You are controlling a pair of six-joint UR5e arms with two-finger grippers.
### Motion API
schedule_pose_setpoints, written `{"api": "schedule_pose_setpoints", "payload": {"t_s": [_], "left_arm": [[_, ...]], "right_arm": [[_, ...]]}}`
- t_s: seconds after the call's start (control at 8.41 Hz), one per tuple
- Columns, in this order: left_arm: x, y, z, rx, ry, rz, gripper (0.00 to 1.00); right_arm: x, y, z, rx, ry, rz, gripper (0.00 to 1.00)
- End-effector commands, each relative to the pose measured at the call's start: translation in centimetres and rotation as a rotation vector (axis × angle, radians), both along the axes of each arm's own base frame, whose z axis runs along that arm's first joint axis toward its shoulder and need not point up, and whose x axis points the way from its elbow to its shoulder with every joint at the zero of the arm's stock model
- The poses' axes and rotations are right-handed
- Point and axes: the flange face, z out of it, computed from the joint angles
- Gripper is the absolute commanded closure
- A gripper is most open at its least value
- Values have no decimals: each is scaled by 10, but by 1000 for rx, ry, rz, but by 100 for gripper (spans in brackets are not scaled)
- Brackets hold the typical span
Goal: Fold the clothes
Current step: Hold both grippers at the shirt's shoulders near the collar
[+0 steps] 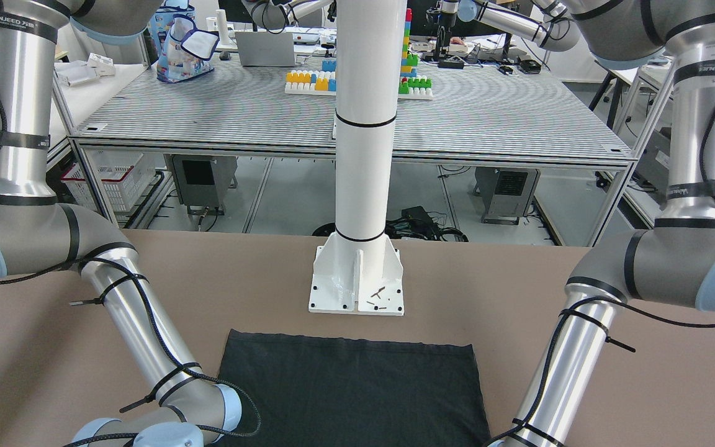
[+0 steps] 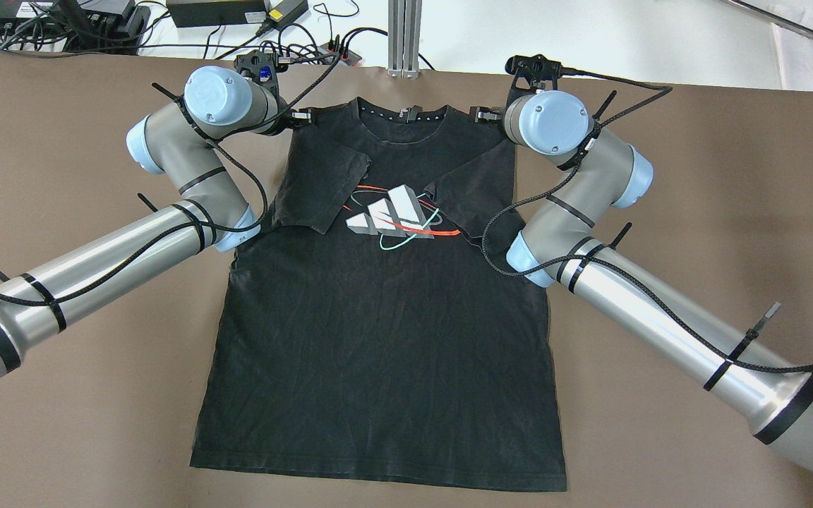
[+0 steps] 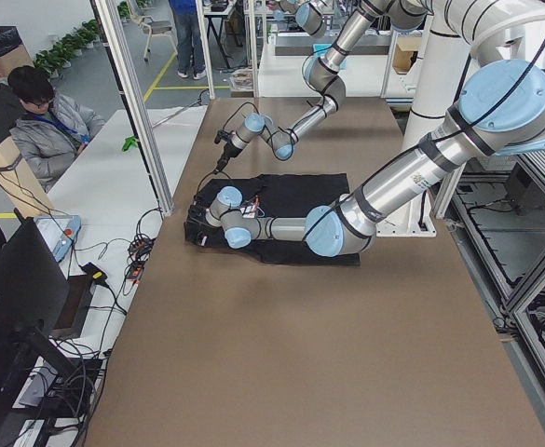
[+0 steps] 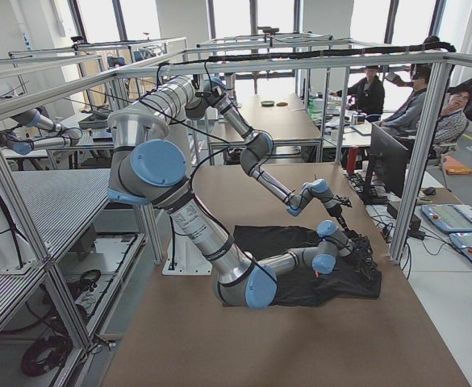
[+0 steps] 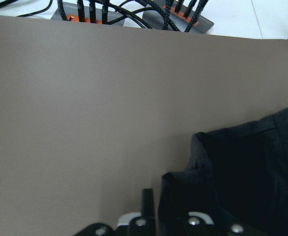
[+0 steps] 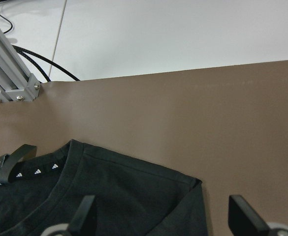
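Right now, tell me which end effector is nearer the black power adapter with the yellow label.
Left. The left end effector is at the shoulder of the T-shirt nearest the power adapter; the right end effector is at the opposite shoulder, across the collar.

- Left arm (image 2: 96,261): in the overhead view, enters at 8 o'clock; forearm runs toward 1 o'clock; wrist turned to 3 o'clock.
- Left gripper (image 2: 299,115): low, pinched on the black shirt (image 2: 378,317) at its shoulder.
- Right arm (image 2: 660,317): enters at 4 o'clock; forearm runs toward 11 o'clock; wrist turned to 9 o'clock.
- Right gripper (image 2: 480,113): fingers spread wide, holding nothing.
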Motion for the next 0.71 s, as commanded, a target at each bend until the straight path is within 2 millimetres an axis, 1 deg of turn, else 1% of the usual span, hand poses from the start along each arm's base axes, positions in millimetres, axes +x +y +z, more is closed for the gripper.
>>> {"api": "schedule_pose_setpoints", "payload": {"t_s": [0.0,0.36,0.59], "left_arm": [[0,0,4,-6,-6,-1,53],[2,-1,3,-8,-8,0,52],[4,-3,-4,-3,-5,-2,52]], "right_arm": [[1,-1,-1,4,2,8,6],[1,-1,-1,6,4,8,6],[1,-1,0,5,6,10,6]]}}
